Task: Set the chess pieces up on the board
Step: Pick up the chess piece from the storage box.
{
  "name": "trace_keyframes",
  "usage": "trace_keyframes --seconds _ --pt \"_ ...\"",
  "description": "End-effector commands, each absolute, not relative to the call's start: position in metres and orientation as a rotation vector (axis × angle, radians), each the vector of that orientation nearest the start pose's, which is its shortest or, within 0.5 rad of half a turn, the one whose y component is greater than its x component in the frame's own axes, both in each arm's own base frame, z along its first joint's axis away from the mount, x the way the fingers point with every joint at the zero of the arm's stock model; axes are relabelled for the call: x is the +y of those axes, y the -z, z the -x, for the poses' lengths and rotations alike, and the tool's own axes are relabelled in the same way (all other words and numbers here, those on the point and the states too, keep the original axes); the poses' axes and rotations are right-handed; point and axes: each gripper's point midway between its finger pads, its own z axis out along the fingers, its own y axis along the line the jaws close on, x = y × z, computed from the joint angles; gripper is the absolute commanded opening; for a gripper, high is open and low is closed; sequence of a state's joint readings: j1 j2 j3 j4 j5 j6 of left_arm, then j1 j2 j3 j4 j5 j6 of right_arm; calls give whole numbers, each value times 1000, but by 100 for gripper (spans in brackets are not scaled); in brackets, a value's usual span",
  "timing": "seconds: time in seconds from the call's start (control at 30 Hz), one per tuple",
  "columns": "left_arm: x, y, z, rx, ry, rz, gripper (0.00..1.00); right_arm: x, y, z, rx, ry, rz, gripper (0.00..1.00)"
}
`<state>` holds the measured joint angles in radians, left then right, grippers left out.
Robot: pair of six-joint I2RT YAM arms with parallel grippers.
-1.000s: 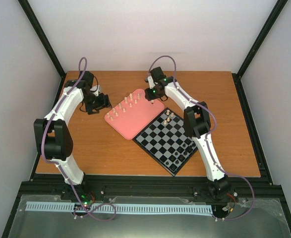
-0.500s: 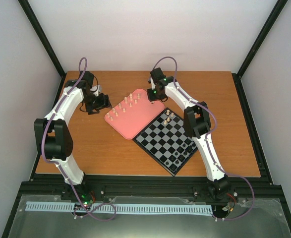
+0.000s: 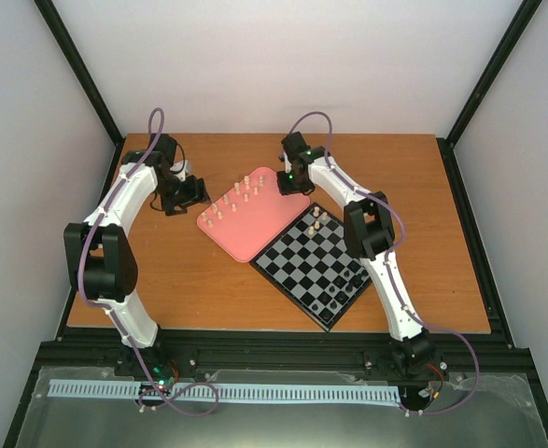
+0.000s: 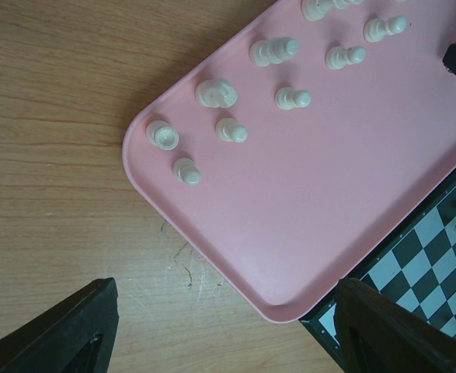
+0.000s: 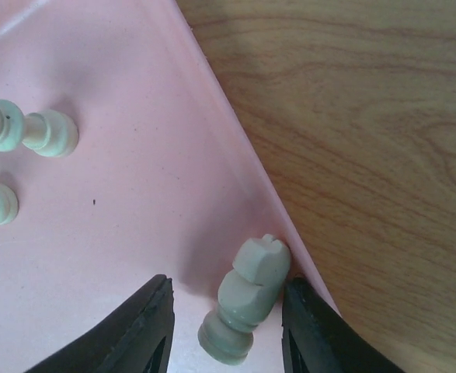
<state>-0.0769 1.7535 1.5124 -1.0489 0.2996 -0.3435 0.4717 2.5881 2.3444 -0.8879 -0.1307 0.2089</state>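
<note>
The board [image 3: 302,271] lies at an angle right of centre, with four cream chess pieces [image 3: 317,220] on its far corner. Several more cream pieces [image 3: 231,201] stand on the pink tray [image 3: 255,233]. My right gripper [image 3: 288,186] is down at the tray's far right corner. In the right wrist view its jaws [image 5: 228,281] straddle one cream piece [image 5: 247,299]. The right finger [image 5: 305,326] touches the piece's head, while a gap shows at the left finger [image 5: 146,326]. My left gripper [image 3: 199,192] hovers open left of the tray, holding nothing, its jaws [image 4: 228,287] wide beside the tray's left corner.
Small black pieces [image 3: 341,291] crowd the board's near right corner. The tray's rim [image 5: 251,186] runs right beside the straddled piece, with bare wood [image 5: 383,155] beyond it. The left wrist view shows tray pieces [image 4: 216,93] and a corner of the board [image 4: 429,264].
The right gripper's jaws have narrowed around the cream piece at the tray corner, and its wrist has shifted slightly. The left arm has not moved.
</note>
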Motion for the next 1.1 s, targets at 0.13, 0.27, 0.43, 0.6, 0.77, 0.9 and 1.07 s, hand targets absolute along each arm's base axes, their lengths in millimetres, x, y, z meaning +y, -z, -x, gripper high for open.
trace_keyframes --seconds 0.13,0.27,0.43,0.6,0.77,0.9,1.07 --pt "-82 -150 -386 2855 512 307 78 291 -24 -518 2754 -316 404 32" --pt "-82 -151 -385 2853 513 306 78 294 -26 -513 2761 -321 420 27" --pt "-81 -153 -386 2846 510 303 78 297 -30 -510 2755 -310 440 21" --pt "-80 -159 -386 2836 503 300 78 297 -41 -509 2740 -317 460 12" --pt "-80 -171 -389 2813 503 294 78 297 -73 -508 2681 -328 506 11" --pt "-81 -186 -390 2780 517 288 78 302 -116 -501 2610 -398 554 11" --pt "-95 -207 -388 2732 643 282 79 310 -172 -472 2518 -562 658 11"
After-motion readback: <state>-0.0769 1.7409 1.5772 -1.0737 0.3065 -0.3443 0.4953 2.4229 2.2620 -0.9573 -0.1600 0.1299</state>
